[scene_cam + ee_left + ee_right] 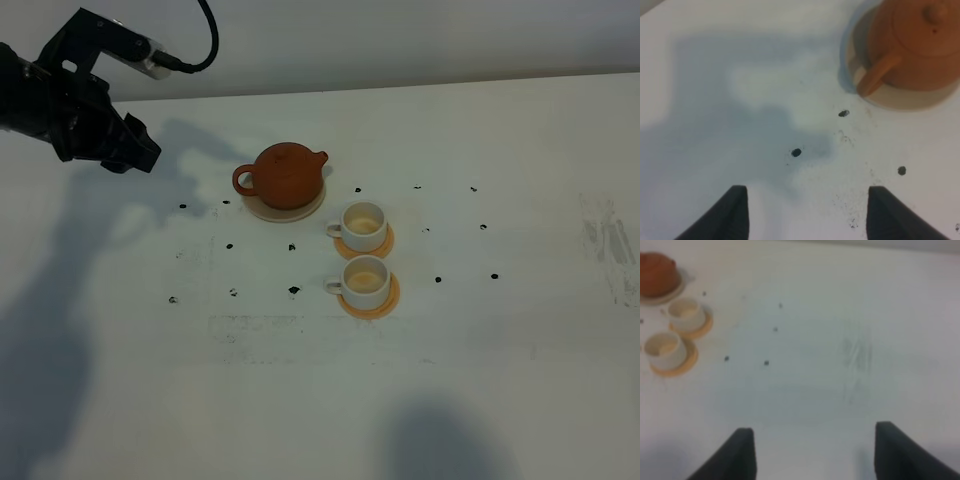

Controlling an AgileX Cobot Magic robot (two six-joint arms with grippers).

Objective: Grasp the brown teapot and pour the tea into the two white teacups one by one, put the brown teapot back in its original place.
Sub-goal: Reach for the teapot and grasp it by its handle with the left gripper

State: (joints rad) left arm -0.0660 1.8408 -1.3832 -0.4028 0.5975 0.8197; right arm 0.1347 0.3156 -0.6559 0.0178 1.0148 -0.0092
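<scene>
— Two white teacups point(365, 225) sit near the brown teapot point(288, 176) in the high view, each on an orange coaster point(386, 245), the second cup point(366, 281) further from the pot than the first. The teapot stands upright on its beige coaster point(305, 211).
— And the left gripper point(136, 154)?
— Well apart from the teapot, on its handle side, raised off the white table point(500, 380). Nothing in it.
— Left wrist view?
— Its fingers point(735, 212) stand spread wide, with only bare table and black marks point(796, 152) between them. The teapot's loop handle point(878, 75) points roughly back toward the gripper, untouched.
— Right wrist view?
— Blurry. The right gripper point(812, 455) looks spread as well, empty, far from the teapot, out beyond the cups.
— So the grasp is the step in hand, I'd judge. What could go wrong?
— The handle is a thin loop; closing off-centre could shove the pot off its coaster or rattle the lid point(927, 27) loose. A slack pinch would let the pot swing during the tilt and spill past such small cups. And the cups stand close to the pot, so a low sweep could knock them.
</scene>
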